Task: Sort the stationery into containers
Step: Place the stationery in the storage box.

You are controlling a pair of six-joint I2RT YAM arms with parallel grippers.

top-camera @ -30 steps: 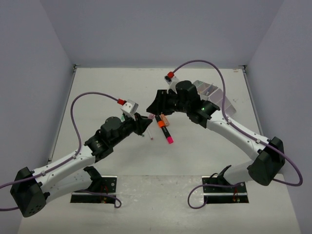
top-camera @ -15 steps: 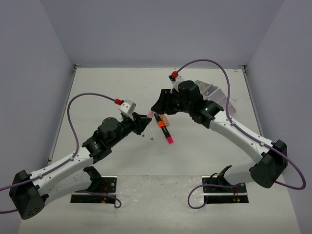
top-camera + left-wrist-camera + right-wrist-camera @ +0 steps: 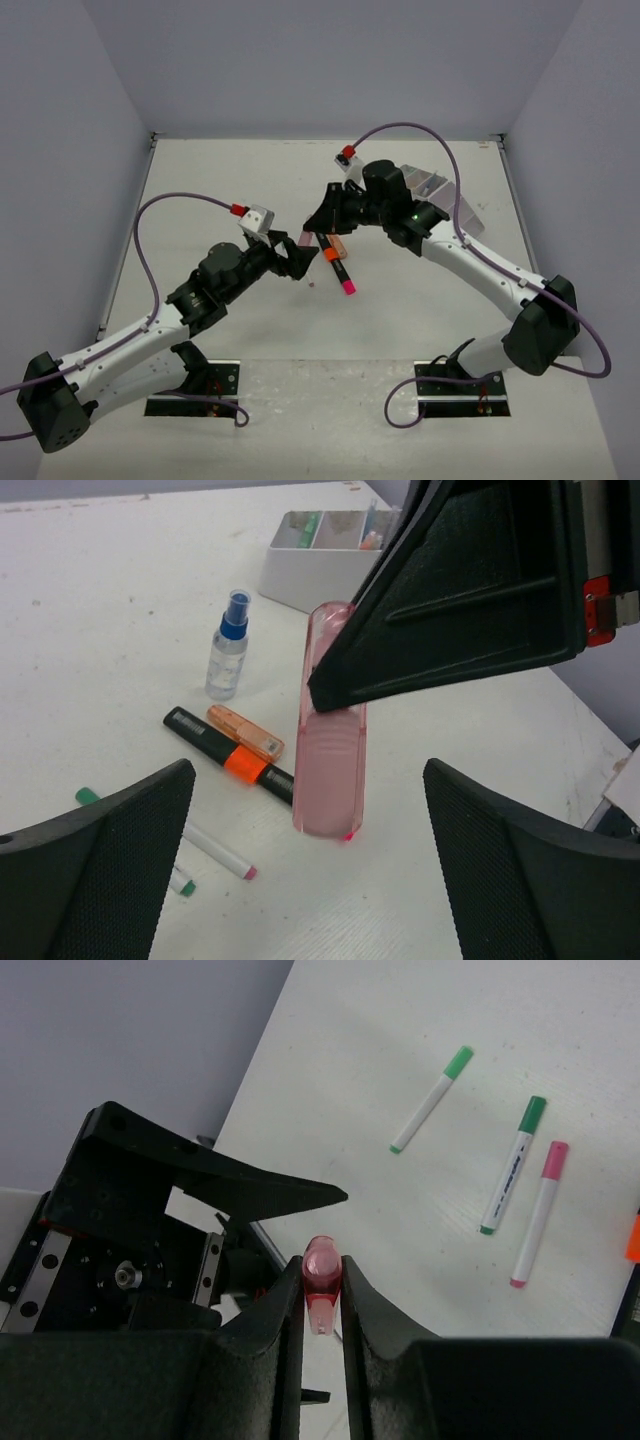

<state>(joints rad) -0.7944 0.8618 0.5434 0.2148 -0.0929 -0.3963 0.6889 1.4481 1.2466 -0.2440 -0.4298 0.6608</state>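
A translucent pink highlighter (image 3: 330, 750) hangs above the table, and my right gripper (image 3: 322, 1280) is shut on its upper end (image 3: 322, 1265). My left gripper (image 3: 308, 780) stands wide open on either side of the highlighter's lower end without touching it. In the top view the two grippers meet at mid-table, left (image 3: 298, 255) and right (image 3: 322, 222). Below them lie a black marker (image 3: 225, 755) with an orange band, a small orange item (image 3: 245, 732) and a blue-capped spray bottle (image 3: 228, 645). The white organizer (image 3: 430, 190) sits at the back right.
Two white pens with green caps (image 3: 430, 1100) (image 3: 512, 1165) and one with a pink cap (image 3: 538, 1215) lie loose on the table near the left arm. The organizer's compartments (image 3: 300, 580) hold a few items. Grey walls enclose the table on three sides.
My left gripper has opened and let go of the pink highlighter. My right gripper has closed on the highlighter's upper end and now holds it.
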